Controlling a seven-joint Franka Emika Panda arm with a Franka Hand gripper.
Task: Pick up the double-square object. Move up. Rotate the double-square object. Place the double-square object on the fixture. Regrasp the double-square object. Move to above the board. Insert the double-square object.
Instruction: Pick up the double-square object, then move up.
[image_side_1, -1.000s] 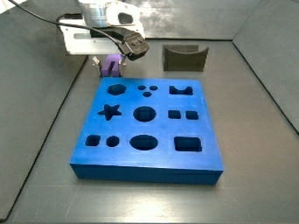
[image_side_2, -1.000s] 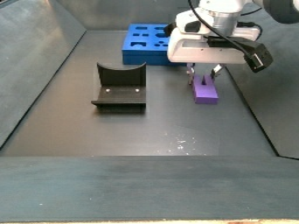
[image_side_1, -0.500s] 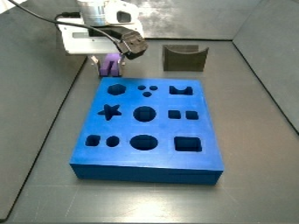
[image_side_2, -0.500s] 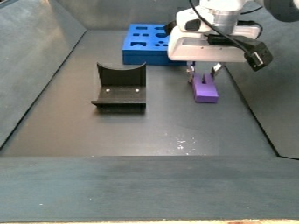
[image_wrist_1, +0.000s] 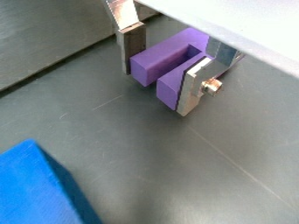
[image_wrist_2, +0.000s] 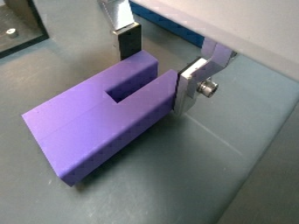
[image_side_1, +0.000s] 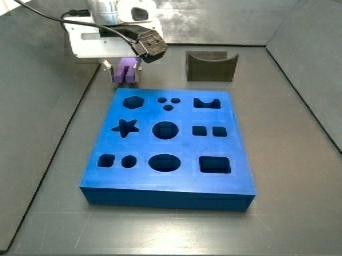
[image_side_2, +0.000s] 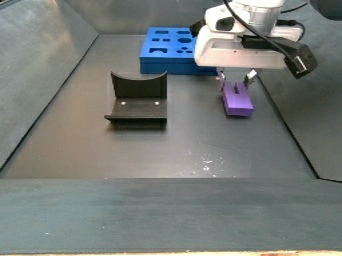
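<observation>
Just now the hand (image_wrist_2: 158, 54) sits low over the double-square object (image_wrist_2: 100, 118), a lilac block with a notch in one end. Its two silver fingers (image_wrist_1: 131, 45) straddle that notched end, one on each side, close against it; whether the pads press the block I cannot tell. Behind the hand in a side view lies the blue board (image_side_2: 167, 47), and the dark fixture (image_side_2: 135, 98) stands well apart from it.
</observation>
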